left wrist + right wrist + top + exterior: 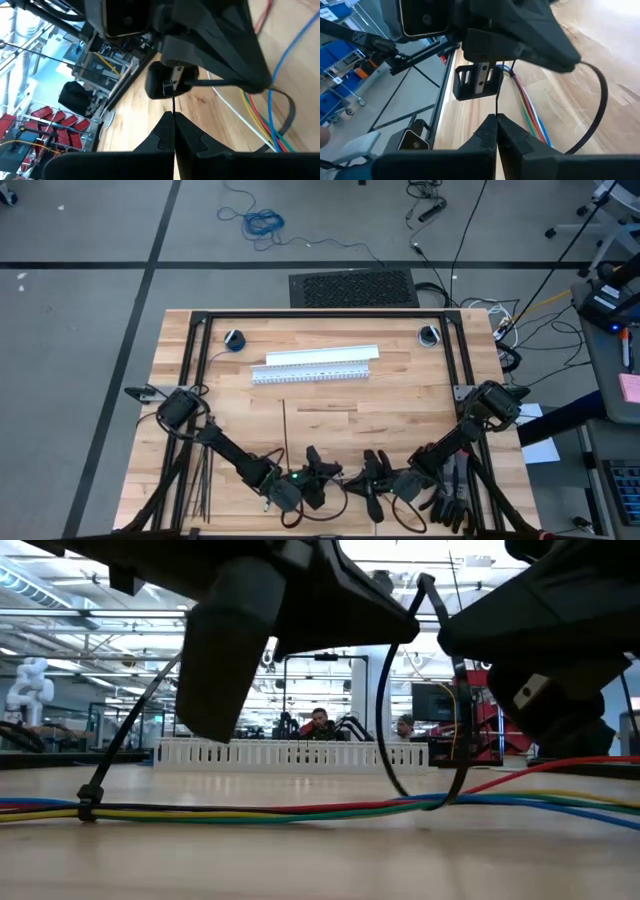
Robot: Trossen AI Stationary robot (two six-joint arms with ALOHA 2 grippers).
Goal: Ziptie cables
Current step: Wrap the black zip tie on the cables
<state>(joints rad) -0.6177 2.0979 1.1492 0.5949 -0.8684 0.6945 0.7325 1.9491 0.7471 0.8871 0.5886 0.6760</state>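
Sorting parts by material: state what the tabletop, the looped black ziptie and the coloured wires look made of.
Light wooden tabletop: pale planks, visible grain, probably sealed. Thin black looped ziptie: likely smooth flexible plastic, holds a springy arc. Red, green, blue and yellow cables: glossy, probably plastic-insulated.

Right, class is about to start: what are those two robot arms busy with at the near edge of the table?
Both grippers, left and right, are shut on a black ziptie looped around a bundle of coloured cables on the wooden table. The loop is still wide. Another ziptie already cinches the bundle farther along.
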